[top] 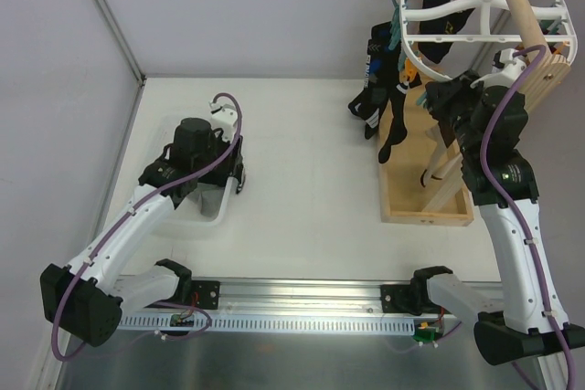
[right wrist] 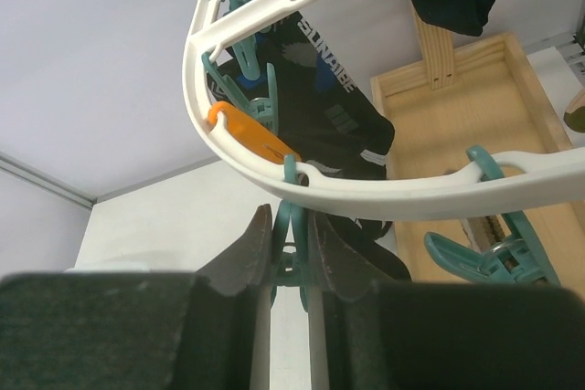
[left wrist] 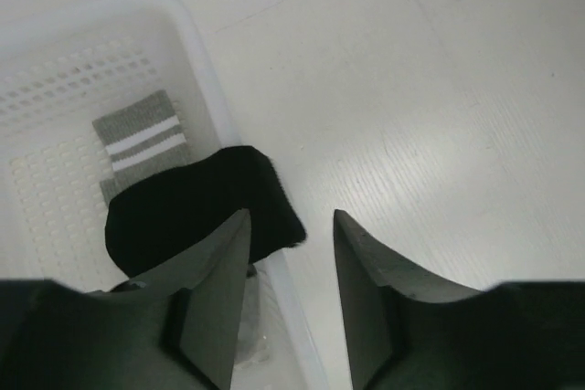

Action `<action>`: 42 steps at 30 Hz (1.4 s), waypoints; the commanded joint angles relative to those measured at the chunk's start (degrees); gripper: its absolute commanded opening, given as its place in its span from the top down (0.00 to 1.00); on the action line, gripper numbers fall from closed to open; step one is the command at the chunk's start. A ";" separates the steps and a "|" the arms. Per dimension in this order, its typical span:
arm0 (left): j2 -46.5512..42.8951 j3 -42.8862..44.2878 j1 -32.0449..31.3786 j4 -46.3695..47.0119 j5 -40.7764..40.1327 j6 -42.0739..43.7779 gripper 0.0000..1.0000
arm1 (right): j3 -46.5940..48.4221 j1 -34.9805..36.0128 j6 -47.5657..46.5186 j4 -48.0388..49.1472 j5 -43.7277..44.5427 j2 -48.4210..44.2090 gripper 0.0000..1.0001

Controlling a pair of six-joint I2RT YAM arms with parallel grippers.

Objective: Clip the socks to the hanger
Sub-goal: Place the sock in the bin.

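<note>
The white oval hanger [top: 457,38] hangs at the back right, with several black socks [top: 388,89] clipped along its left side. In the right wrist view its rim [right wrist: 384,194] curves above my right gripper [right wrist: 291,216], which is shut on a teal peg [right wrist: 294,244] hanging from that rim. An orange peg [right wrist: 247,130] sits next to it, and a black lettered sock [right wrist: 320,98] hangs behind. My left gripper [left wrist: 291,216] is open and empty, low over the basket rim. A black sock [left wrist: 192,212] lies just under its left finger, on top of a grey white-striped sock [left wrist: 142,134].
The white mesh basket [left wrist: 196,34] stands at the left of the table [top: 206,216]. A wooden stand with a tray base [top: 425,207] and a sloping pole [top: 521,6] carries the hanger. The right arm [top: 498,162] reaches over the tray.
</note>
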 commanded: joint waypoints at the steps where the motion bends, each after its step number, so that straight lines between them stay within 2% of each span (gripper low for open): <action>1: 0.15 0.01 -0.40 -3.22 0.78 2.48 0.56 | -0.34 -0.41 -0.30 0.72 0.41 -1.11 0.99; 2: 0.33 0.18 -0.40 -3.57 0.25 2.57 0.47 | -0.51 -0.41 -0.30 0.80 0.41 -1.29 0.99; 4: 0.60 1.15 -0.40 -4.27 0.77 3.88 0.37 | -0.52 -0.41 -0.57 0.72 0.59 -1.55 0.99; 5: 0.77 1.50 -0.40 -4.45 1.38 4.59 0.27 | -0.52 -0.41 -0.83 0.37 0.68 -1.81 0.99; 8: 1.82 3.43 -0.40 -5.68 5.25 6.97 0.17 | -0.69 -0.59 -0.92 -0.07 0.94 -2.34 0.99; 11: 4.54 6.50 -0.40 -7.44 1.67 1.28 0.13 | -1.30 -0.59 -0.74 -0.43 1.47 -3.13 0.99; 13: 6.13 8.44 -0.57 -10.16 0.68 -6.26 0.14 | -1.66 -0.50 -0.83 -0.51 2.26 -3.75 0.99; 15: 5.53 8.10 -3.46 -11.74 -1.58 -9.10 0.13 | -1.66 -0.59 -1.09 -0.86 2.35 -3.84 0.99; 18: 4.20 6.69 -8.57 -12.80 -12.29 -13.58 0.11 | -1.48 -0.59 -1.27 -1.48 2.26 -3.75 0.99; 21: 4.72 5.99 -6.74 -14.47 -20.13 -21.75 0.09 | -1.75 -0.68 -1.09 -1.57 1.65 -3.84 0.99; 22: 4.99 5.81 -5.16 -14.82 -20.32 -25.77 0.09 | -1.83 -0.68 -0.92 -1.57 1.12 -3.92 0.99; 25: 6.48 4.75 -1.54 -14.65 -19.00 -29.24 0.16 | -1.92 -0.76 -1.01 -2.09 1.29 -4.19 0.99; 26: 7.01 4.75 -1.45 -14.47 -19.44 -29.07 0.22 | -1.92 -0.68 -1.18 -2.18 1.55 -4.62 0.99; 28: 8.50 4.84 -1.45 -13.69 -19.09 -27.06 0.24 | -2.19 -0.68 -1.18 -2.10 1.99 -5.07 0.99; 31: 10.00 4.75 -1.45 -11.31 -17.51 -25.21 0.32 | -2.27 -0.68 -1.36 -2.27 2.08 -5.51 0.99; 32: 10.26 4.49 -1.45 -10.61 -17.33 -24.85 0.38 | -2.27 -0.68 -1.27 -2.36 2.08 -5.59 0.99; 35: 11.93 4.23 -1.01 -9.02 -17.07 -24.50 0.43 | -2.62 -0.68 -1.36 -2.54 2.35 -6.03 0.99; 40: 15.36 4.22 -0.22 -8.06 -17.07 -24.58 0.46 | -2.45 -0.85 -2.06 -2.97 3.22 -6.91 0.99; 42: 16.06 4.14 0.04 -7.62 -16.54 -24.50 0.51 | -2.19 -0.76 -2.41 -3.24 3.66 -7.17 0.99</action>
